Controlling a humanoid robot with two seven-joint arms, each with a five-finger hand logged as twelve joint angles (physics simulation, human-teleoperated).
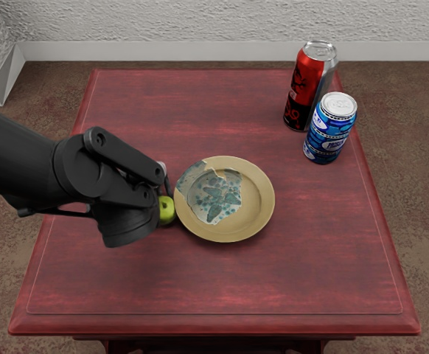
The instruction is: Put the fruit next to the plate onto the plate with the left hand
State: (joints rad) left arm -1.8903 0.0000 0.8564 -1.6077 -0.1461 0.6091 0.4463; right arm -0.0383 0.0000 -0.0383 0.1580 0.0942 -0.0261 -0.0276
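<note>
Spotting fruit (167, 209), small and green, lying on table (200, 280) right against left rim of plate (262, 210); not yet on plate. Seeing only its right side, the rest being hidden behind left hand (119, 193). Finding hand, on arm coming in from left edge, sitting close over fruit. Not managing to tell whether clamped on fruit or merely cupped over it, the contact side being masked by hand's own bulk.

Judging step in hand as the grasp: lift not begun, fruit appearing level with table.

Expecting next move to be calling for a sure hold first, then a small lift clearing the raised rim, a short carry rightward toward plate's centre, and a release there. Watching for fruit rolling away or plate getting nudged, fruit being round and lodged at the rim.

Noting red can (310, 85) and blue can (330, 127) standing upright side by side at far right corner, well apart from the work. Not seeing right arm.
</note>
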